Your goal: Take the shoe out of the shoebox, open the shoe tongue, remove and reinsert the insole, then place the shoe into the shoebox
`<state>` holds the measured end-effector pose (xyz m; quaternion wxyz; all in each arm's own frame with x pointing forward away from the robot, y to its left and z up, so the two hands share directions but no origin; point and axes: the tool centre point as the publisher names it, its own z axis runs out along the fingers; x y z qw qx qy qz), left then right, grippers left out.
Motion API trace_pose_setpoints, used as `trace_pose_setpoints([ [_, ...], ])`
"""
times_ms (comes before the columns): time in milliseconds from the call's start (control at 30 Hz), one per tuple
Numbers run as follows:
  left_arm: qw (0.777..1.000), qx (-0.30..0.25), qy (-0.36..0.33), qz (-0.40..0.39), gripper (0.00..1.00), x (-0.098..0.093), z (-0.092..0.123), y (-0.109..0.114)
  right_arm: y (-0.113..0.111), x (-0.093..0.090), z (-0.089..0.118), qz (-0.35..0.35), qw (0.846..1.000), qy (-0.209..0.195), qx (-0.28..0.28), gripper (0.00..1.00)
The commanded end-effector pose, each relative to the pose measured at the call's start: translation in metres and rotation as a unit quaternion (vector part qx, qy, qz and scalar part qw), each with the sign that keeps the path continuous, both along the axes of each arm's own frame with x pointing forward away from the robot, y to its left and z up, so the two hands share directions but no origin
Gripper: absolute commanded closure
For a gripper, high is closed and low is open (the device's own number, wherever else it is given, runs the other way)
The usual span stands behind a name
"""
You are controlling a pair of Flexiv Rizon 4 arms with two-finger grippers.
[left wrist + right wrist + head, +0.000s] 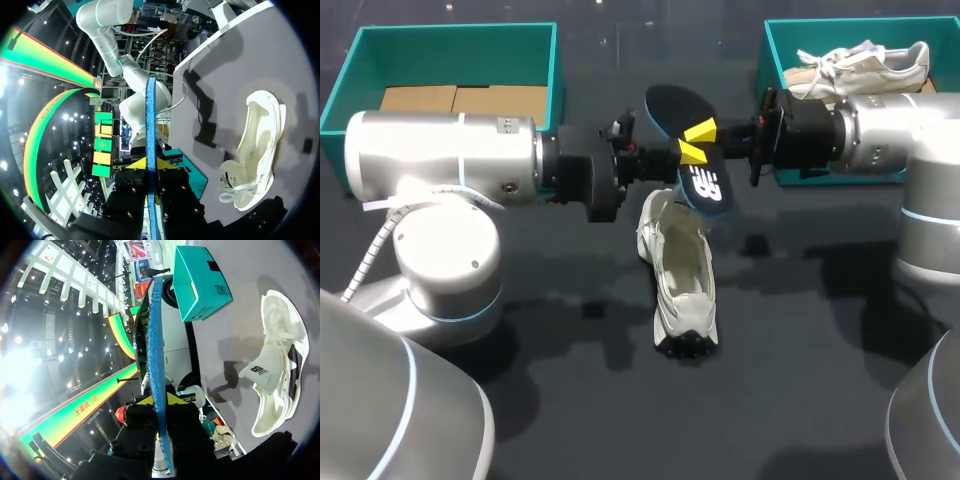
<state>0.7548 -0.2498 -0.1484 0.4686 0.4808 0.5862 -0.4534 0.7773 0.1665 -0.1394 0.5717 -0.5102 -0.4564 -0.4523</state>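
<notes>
Two sets of fingers pinch the dark blue insole (670,105): our left fingers (690,152) and right fingers (700,130) are both closed on it, holding it just above the white shoe (682,275), which lies on the dark surface (800,380).

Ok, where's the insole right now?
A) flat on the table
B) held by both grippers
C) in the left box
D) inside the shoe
B: the insole is pinched between the fingers of the left gripper and the right gripper, out of the shoe lying on the table.
</notes>
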Motion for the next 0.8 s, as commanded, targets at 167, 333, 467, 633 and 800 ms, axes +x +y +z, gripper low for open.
trace_pose_setpoints([
  [167,1.000,-0.005,0.016,0.006,0.00,-0.006,0.009,0.028,-0.005,-0.003,-0.003,-0.007,1.000,0.001,-0.001,1.00],
  [333,0.999,-0.004,0.035,0.000,0.00,-0.005,0.021,0.056,-0.011,-0.007,-0.007,-0.012,1.000,-0.003,-0.003,1.00],
  [467,0.999,0.016,0.034,-0.018,0.00,0.006,0.037,0.075,-0.014,-0.010,-0.012,-0.012,1.000,-0.010,-0.007,1.00],
  [633,0.999,0.026,0.028,-0.021,0.00,0.010,0.042,0.079,-0.014,-0.015,-0.019,0.000,0.999,-0.037,-0.025,1.00],
  [800,0.999,0.026,0.028,-0.021,0.00,0.010,0.042,0.079,-0.015,-0.016,-0.023,0.005,0.998,-0.047,-0.033,1.00],
])
